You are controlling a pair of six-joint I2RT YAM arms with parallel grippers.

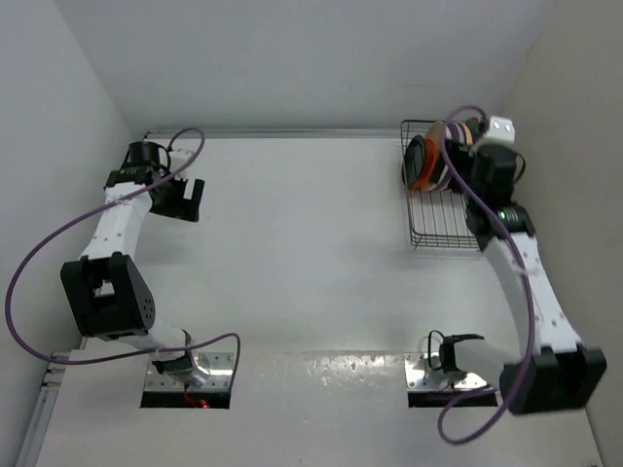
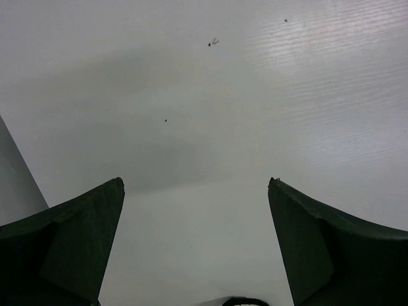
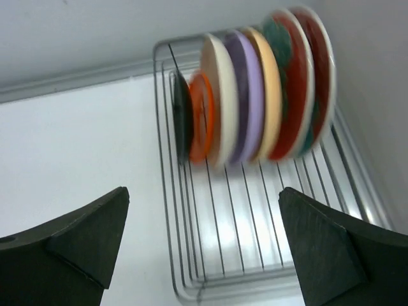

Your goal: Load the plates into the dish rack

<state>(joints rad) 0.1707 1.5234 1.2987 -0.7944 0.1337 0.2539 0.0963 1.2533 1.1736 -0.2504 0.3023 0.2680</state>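
The dish rack (image 1: 440, 226) stands at the far right of the table; it also shows in the right wrist view (image 3: 255, 242). Several plates stand upright on edge in its far end: small black plate (image 3: 181, 115), small bright orange plate (image 3: 201, 118), cream plate (image 3: 220, 95), lavender plate (image 3: 245, 89), pale orange plate (image 3: 268, 83), and two red plates with teal pattern (image 3: 299, 70). My right gripper (image 3: 204, 220) is open and empty above the rack's far end. My left gripper (image 2: 194, 191) is open and empty over bare table at the far left (image 1: 183, 197).
White walls close in the table at the back and on both sides. The rack sits close to the right wall (image 1: 574, 146). Purple cables loop along both arms.
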